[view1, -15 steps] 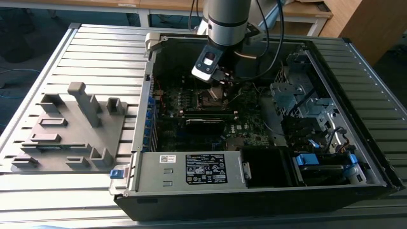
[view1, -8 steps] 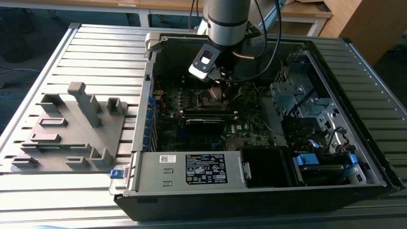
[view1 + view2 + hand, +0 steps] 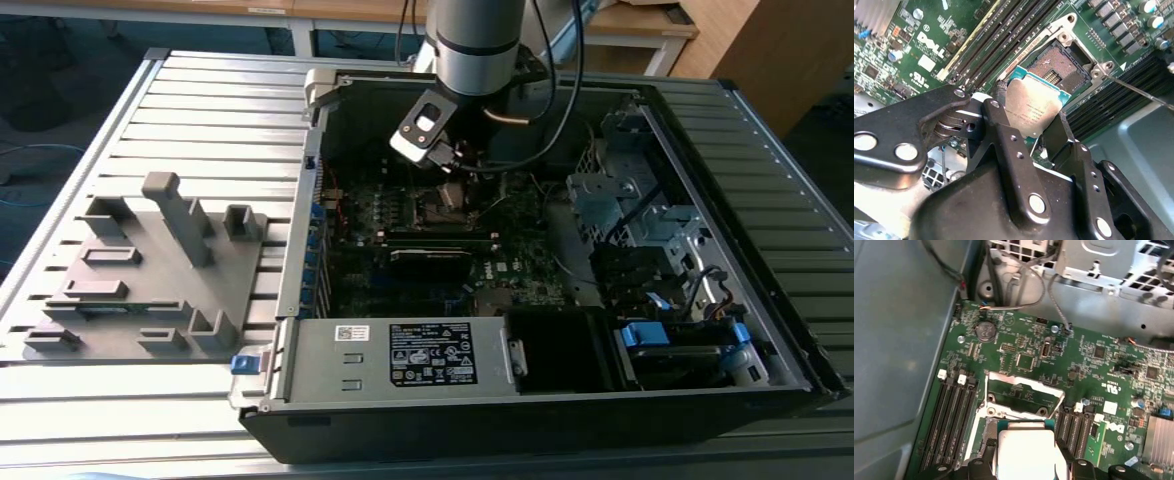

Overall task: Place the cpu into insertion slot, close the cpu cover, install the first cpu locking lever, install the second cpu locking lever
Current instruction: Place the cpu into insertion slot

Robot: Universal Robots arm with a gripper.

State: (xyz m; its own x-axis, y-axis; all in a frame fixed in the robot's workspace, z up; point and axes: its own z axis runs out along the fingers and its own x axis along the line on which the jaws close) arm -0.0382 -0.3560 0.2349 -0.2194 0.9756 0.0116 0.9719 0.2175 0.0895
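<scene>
Inspecting an open computer case (image 3: 534,430) laid flat on a slatted metal table (image 3: 200,110), with the arm (image 3: 474,40) reaching down into it from above. Finds the gripper (image 3: 451,165) low over the motherboard (image 3: 534,280) inside the case. Confirms, in both wrist views, the black fingers (image 3: 1004,135) pinching the cpu (image 3: 1034,107) by two opposite edges, silvery face toward the cameras, green edge visible along one side. Places the cpu just above the insertion slot (image 3: 1063,62), tilted, overlapping the slot's near corner, not seated. Records the slot as open, dark centre exposed inside its silvery rim. Records the cpu cover (image 3: 1024,384) as raised off the slot, green board visible through its window in the first wrist view, just beyond the held chip. Notes a thin metal rod (image 3: 1139,92) sticking out beside one corner of the slot. Notes rows of long memory slots (image 3: 1004,35) flanking the socket on both sides. Notes a grey moulded fixture (image 3: 147,270) on the table at the exterior view's left, just beside the case.
</scene>
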